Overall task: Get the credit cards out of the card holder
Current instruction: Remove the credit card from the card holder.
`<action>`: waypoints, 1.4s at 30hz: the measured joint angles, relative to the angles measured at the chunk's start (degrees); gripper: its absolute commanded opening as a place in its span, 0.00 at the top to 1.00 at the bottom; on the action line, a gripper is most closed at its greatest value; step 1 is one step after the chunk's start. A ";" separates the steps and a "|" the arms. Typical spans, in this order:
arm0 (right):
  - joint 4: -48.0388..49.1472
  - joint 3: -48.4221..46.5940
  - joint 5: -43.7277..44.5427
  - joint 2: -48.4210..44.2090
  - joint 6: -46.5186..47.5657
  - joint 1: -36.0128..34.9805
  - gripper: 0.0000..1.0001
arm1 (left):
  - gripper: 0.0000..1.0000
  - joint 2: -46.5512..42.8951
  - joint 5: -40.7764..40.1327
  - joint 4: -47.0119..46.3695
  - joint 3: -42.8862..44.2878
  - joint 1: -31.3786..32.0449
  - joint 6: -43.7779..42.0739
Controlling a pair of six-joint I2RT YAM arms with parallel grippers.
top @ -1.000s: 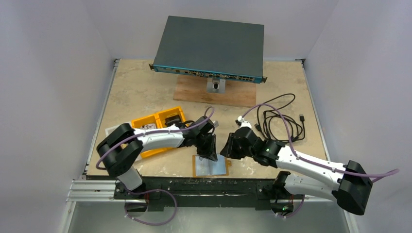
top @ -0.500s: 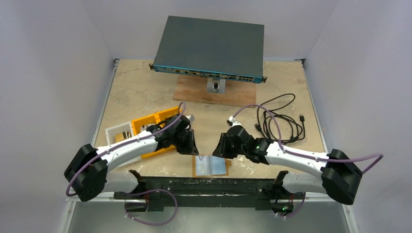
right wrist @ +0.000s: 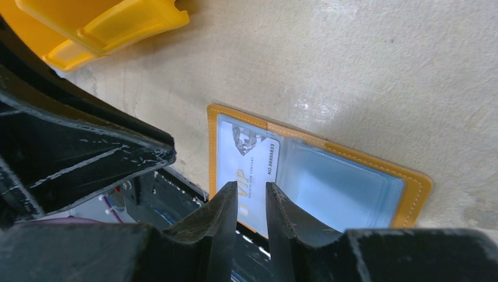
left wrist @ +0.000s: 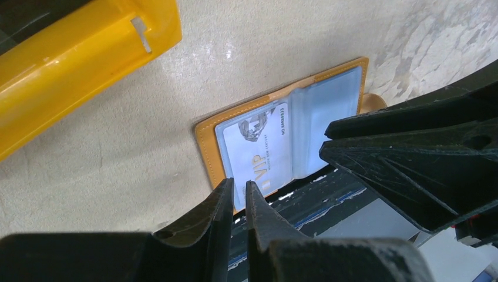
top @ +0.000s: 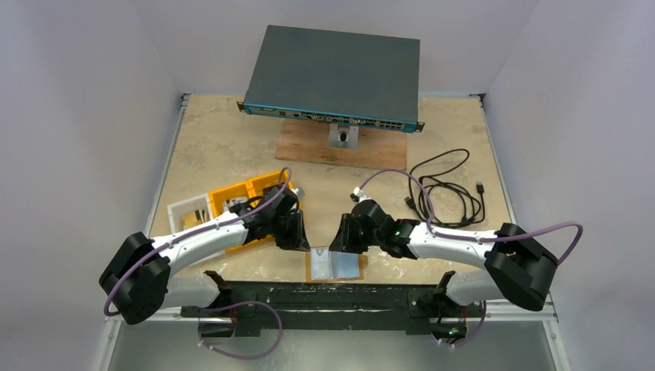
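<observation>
A flat dark network switch (top: pixel 336 73) sits at upper centre on a small metal stand (top: pixel 343 137) over a wooden board (top: pixel 309 148). A black cable (top: pixel 452 193) lies coiled at centre right on the beige counter (top: pixel 224 139). Left of centre is a yellow compartment tray (top: pixel 247 183), with a clear box (top: pixel 185 212) just beside its left end.

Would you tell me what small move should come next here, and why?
Probably lower the right gripper onto the card holder's cardless half to pin it: the holder lies open, one card sits in its other sleeve, and the left gripper hovers nearby, empty.
</observation>
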State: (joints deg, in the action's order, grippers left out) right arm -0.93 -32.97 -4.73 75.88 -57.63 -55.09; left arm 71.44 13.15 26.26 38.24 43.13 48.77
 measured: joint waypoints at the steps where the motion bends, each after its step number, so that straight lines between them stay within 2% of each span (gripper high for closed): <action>1: 0.39 0.00 -0.28 0.22 -0.02 0.00 0.75 | 0.89 0.15 0.09 -0.28 -0.15 0.00 0.02; 22: 7.23 2.97 -2.64 5.79 -0.90 0.00 0.74 | 0.95 5.03 3.39 -7.19 -3.13 0.09 0.22; 42: 15.32 4.81 -5.84 9.33 -1.73 0.02 0.72 | 1.00 11.26 4.39 -12.20 -3.06 2.75 3.17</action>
State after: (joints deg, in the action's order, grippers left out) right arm 14.39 -28.16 -10.57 85.21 -59.35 -55.07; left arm 82.70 17.54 14.06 35.18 45.89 51.94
